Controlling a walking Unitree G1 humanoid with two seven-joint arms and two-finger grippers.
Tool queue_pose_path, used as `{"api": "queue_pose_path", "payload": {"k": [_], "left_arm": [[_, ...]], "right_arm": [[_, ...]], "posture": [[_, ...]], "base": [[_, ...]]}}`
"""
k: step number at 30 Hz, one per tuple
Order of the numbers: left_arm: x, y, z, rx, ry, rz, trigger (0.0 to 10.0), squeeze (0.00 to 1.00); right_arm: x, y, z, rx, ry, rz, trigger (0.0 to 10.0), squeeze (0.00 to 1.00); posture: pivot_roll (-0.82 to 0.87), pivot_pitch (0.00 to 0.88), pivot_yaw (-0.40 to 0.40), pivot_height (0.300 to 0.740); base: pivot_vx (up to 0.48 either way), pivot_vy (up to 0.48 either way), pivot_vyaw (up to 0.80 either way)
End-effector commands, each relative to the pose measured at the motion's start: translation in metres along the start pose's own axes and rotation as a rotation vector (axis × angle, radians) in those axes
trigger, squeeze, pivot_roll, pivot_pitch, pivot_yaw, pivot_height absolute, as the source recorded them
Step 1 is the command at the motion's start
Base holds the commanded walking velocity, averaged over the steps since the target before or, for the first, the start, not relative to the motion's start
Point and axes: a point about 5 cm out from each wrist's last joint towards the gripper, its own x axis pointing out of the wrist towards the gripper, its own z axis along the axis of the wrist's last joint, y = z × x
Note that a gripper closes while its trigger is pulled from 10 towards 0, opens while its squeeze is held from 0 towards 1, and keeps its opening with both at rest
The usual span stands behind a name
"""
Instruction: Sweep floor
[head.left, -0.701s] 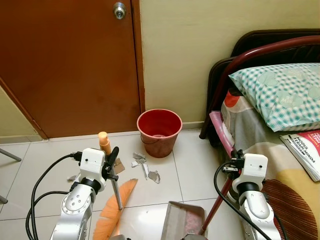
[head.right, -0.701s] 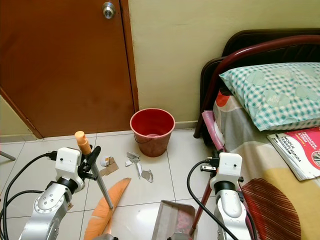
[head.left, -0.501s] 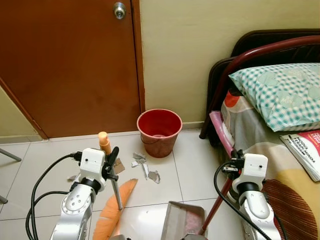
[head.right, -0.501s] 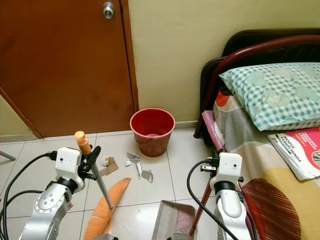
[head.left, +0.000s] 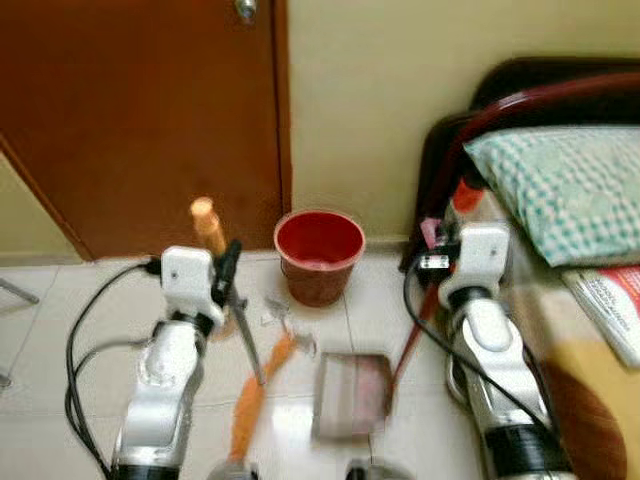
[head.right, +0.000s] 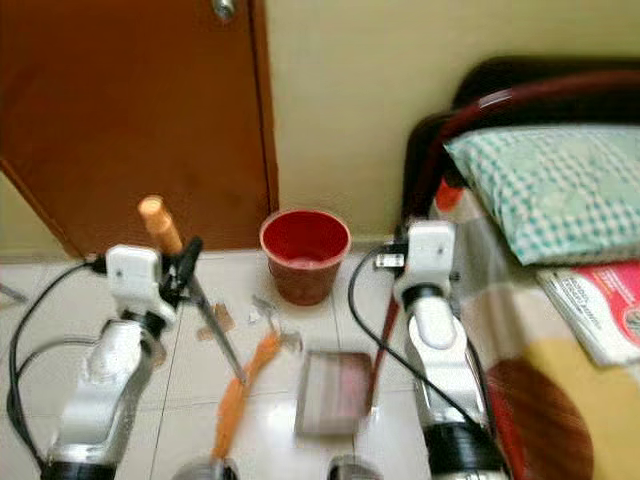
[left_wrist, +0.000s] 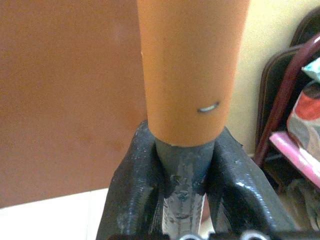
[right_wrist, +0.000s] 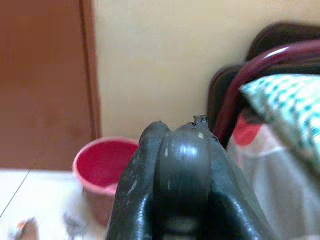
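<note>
White tiled floor (head.left: 60, 330) by a brown door (head.left: 130, 110). Nearest is the dustpan (head.left: 352, 395), its red handle clamped in the right gripper (right_wrist: 180, 165). Left gripper (left_wrist: 182, 170) is squeezed on the orange-bristled broom (head.left: 255, 395) shaft, arm raised. Further back, scraps (head.left: 280, 315), then a red bucket (head.left: 318, 255) against the wall.

The floor (head.left: 60, 330) is glossy pale tile. The door (head.left: 130, 110) looks like smooth brown wood. The bucket (head.left: 318, 256) seems red plastic. The broom (left_wrist: 192, 70) has a smooth orange plastic grip on a grey metal shaft. The pillow (head.left: 560, 190) is checked cloth.
</note>
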Motion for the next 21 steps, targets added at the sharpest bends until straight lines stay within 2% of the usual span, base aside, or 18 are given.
{"api": "queue_pose_path", "payload": {"k": [1,5,9,12,18,21], "left_arm": [[0.001,0.003,0.005,0.028,-0.015,0.015,10.0,0.0],[0.004,0.004,0.007,0.033,-0.011,0.03,10.0,0.0],[0.008,0.005,0.013,0.051,-0.036,0.025,10.0,0.0],[0.01,0.004,0.015,0.054,-0.051,0.018,10.0,0.0],[0.011,0.002,0.016,0.054,-0.053,0.008,10.0,0.0],[0.012,0.0,0.016,0.054,-0.054,0.001,10.0,0.0]], "right_arm": [[0.001,0.0,0.006,-0.033,-0.028,-0.008,10.0,0.0],[0.004,0.0,0.006,-0.052,-0.009,-0.017,10.0,0.0],[0.007,0.001,0.016,-0.158,-0.073,0.01,10.0,0.0],[0.008,-0.001,0.018,-0.196,-0.076,-0.008,10.0,0.0],[0.008,-0.002,0.016,-0.179,-0.06,-0.013,10.0,0.0],[0.009,-0.002,0.018,-0.186,-0.061,-0.021,10.0,0.0]], "posture": [[0.0,0.125,-0.008,0.74],[0.0,0.125,-0.008,0.74],[0.0,0.128,-0.01,0.74],[0.0,0.128,-0.011,0.74],[-0.01,0.126,-0.013,0.74],[-0.01,0.126,-0.015,0.74]], "base": [[0.0,0.0,0.0],[0.0,0.0,0.0],[0.0,0.0,0.0],[0.0,0.0,0.0],[0.0,0.0,0.8],[0.0,0.0,0.35]]}}
